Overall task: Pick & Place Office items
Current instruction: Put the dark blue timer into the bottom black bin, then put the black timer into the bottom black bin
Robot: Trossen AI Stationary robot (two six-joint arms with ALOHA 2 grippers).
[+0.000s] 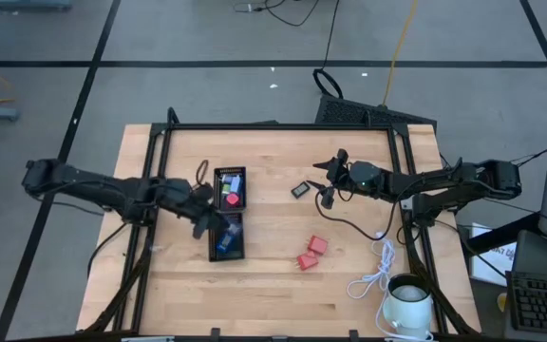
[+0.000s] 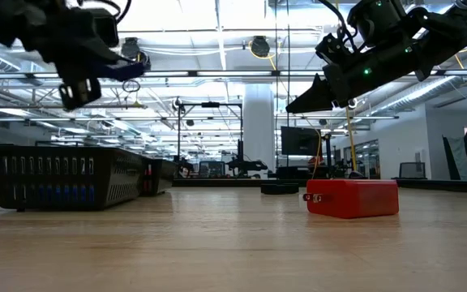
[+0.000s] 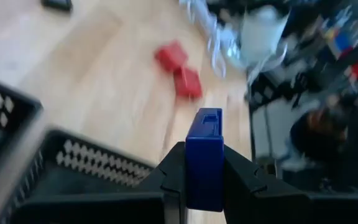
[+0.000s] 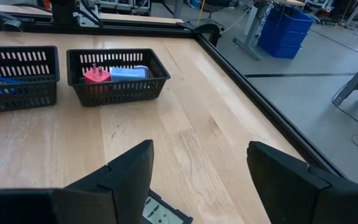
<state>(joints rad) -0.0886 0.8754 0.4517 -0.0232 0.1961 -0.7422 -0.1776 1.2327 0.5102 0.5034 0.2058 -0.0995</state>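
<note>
My left gripper (image 1: 204, 217) hovers over the left rim of the nearer black basket (image 1: 227, 237) and is shut on a blue block (image 3: 204, 158). The blue block also shows high above the table in the low view (image 2: 130, 65). The farther basket (image 1: 231, 187) holds a red piece (image 4: 95, 76) and a pale blue piece (image 4: 128, 73). Two red blocks (image 1: 316, 245) (image 1: 307, 260) lie flat on the table. A small black item (image 1: 300, 190) lies on the wood just left of my open right gripper (image 1: 324, 182), which is raised (image 2: 314, 97). My left gripper pinches the blue block between its two fingers by the block's lower part (image 3: 202, 193). The block's upper end (image 3: 205, 121) sticks out beyond the fingertips. It is lifted clear, above the basket's rim (image 3: 98, 158).
A white coiled cable (image 1: 373, 275) and a white mug (image 1: 408, 302) sit at the near right corner. The table's dark frame rails (image 1: 273, 126) run along its edges. Bare wood lies between the baskets and the red blocks (image 1: 273, 237).
</note>
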